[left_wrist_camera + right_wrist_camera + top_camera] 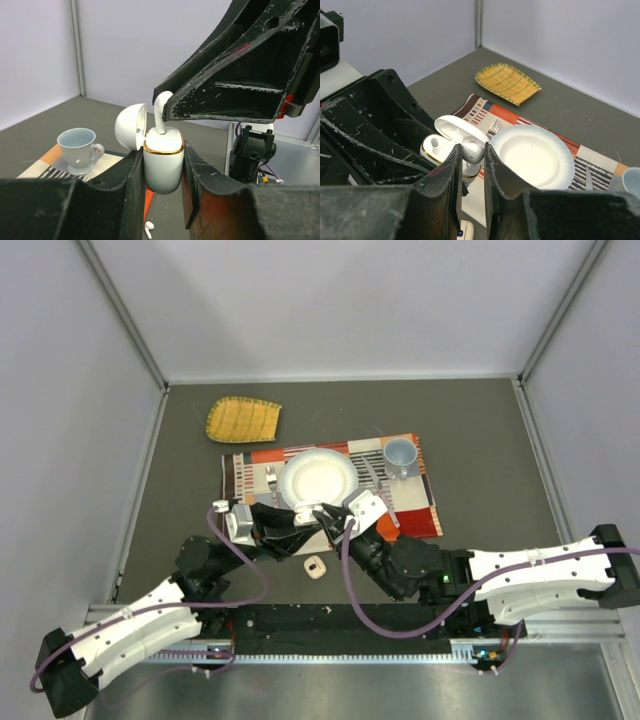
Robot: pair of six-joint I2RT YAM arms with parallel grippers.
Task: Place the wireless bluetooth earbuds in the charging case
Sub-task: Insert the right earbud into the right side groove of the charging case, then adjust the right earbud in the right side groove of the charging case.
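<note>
**Item 1: left tool** (161, 175). We record its two fingers clamped on the lower body of the charging case (162, 150), one on each flank. The case is white with a gold band. It stands upright between the fingers, with its rounded lid (131, 126) hinged open and tipped away to the tool's left.

**Item 2: right tool** (471, 161). We note its fingers pinched together on a white earbud (474, 150), gripped at the head. In the left wrist view this tool comes down from above the left tool's fingers. The earbud's stem points down and meets the open top of the case. We cannot tell whether it is fully seated.

**Item 3: second earbud** (148, 229). We find it lying loose on the worktop (480, 440), directly below the left tool's fingers and apart from both tools.

**Item 4: surroundings.** Just beyond the right tool's fingertips we list a white plate (535, 160) on a striped placemat (415, 505). A fork (494, 126) lies beside the plate. Farther beyond, well apart, sits a yellow woven tray (507, 82). Ahead of the left tool we list a pale blue cup (77, 147) on its saucer, at the placemat's corner.
</note>
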